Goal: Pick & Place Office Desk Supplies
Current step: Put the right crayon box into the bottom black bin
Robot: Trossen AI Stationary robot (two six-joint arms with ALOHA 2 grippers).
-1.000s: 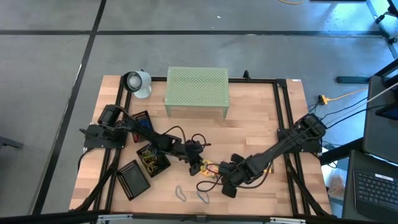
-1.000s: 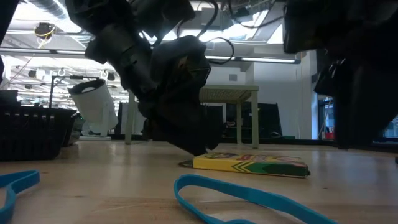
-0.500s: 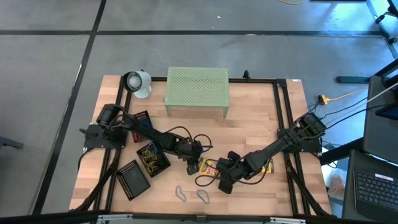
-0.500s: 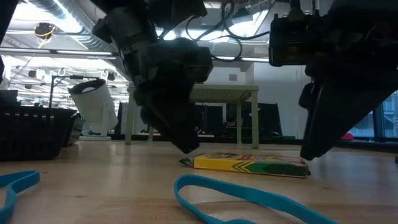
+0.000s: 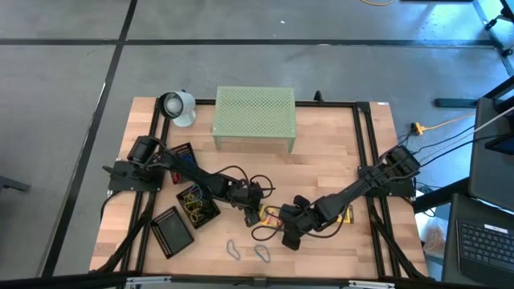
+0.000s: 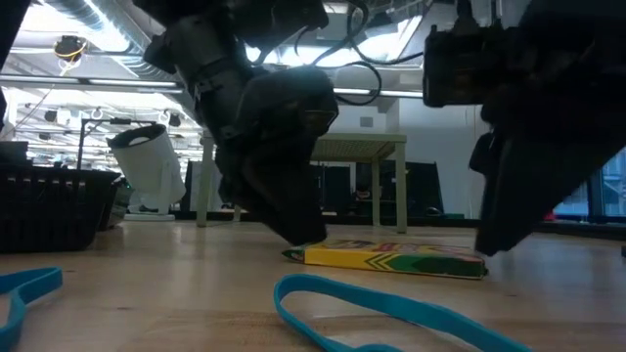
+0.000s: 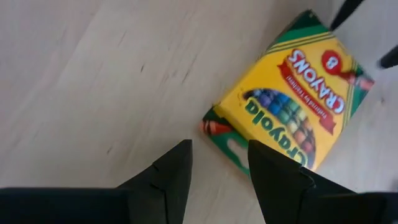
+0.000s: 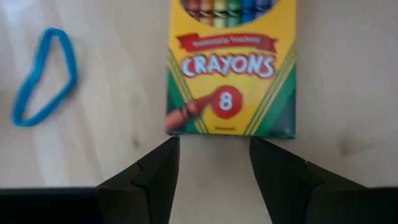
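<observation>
A yellow-green crayon box [image 5: 271, 215] lies flat on the wooden table, also in the low view [image 6: 391, 259]. My left gripper [image 7: 219, 168] is open just off the box's left end [image 7: 217, 127]. Its fingers point down at that corner without touching it. My right gripper [image 8: 214, 149] is open at the box's opposite short end [image 8: 230, 127], with a small gap of bare table between them. A second crayon box [image 5: 347, 215] peeks out from under my right arm. A blue rubber band [image 8: 43, 74] and a second blue one [image 5: 233, 250] lie near the table's near edge.
Three black mesh trays sit at the left: one [image 5: 197, 205] holds yellow bands, one [image 5: 173, 229] lies nearer, one [image 5: 185, 154] farther. The pale-green perforated stand [image 5: 254, 116] and a white cup [image 5: 177, 107] stand at the far edge.
My right gripper has moved toward the table's left and come down to the crayon box's right end. My left gripper has shifted slightly, rising off the box's left end and settling beside it again. The box has stayed where it was.
</observation>
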